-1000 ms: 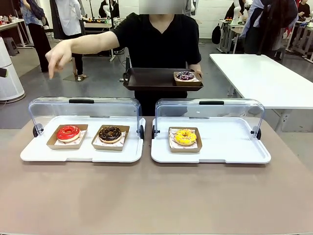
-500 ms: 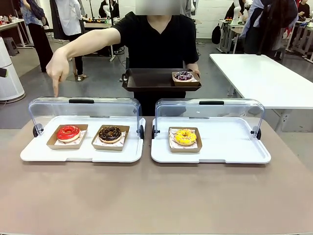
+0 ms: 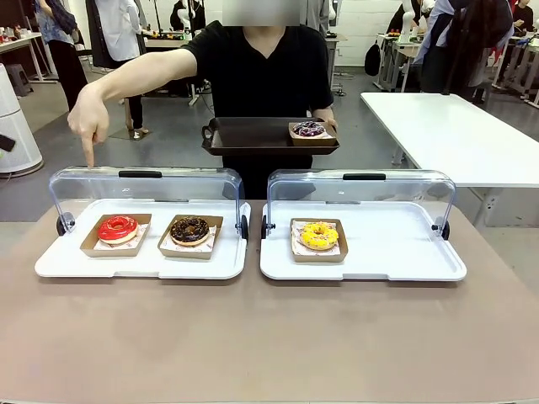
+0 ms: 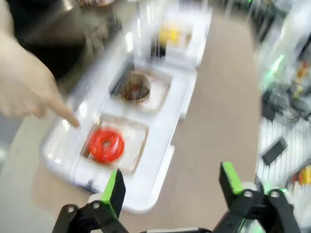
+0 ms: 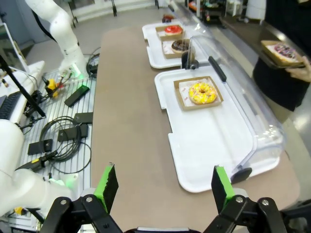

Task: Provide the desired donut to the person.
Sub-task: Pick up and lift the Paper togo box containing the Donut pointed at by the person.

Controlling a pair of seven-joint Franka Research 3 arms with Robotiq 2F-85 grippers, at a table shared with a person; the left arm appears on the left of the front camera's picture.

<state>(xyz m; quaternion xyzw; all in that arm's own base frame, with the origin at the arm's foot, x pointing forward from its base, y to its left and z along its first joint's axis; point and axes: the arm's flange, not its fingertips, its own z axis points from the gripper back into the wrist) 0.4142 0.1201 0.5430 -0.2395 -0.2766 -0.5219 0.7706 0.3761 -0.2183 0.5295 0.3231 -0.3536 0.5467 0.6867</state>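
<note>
Person's hand points at red donut; left claw and right claw gape empty.

Front view faces the person across the table; both wrist views look down, sharing the red donut.

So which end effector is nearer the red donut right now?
Left. The left end effector hangs open high over the table, still well away from the red donut. The right end effector, also open, is far off along the table, past the yellow donut.
</note>
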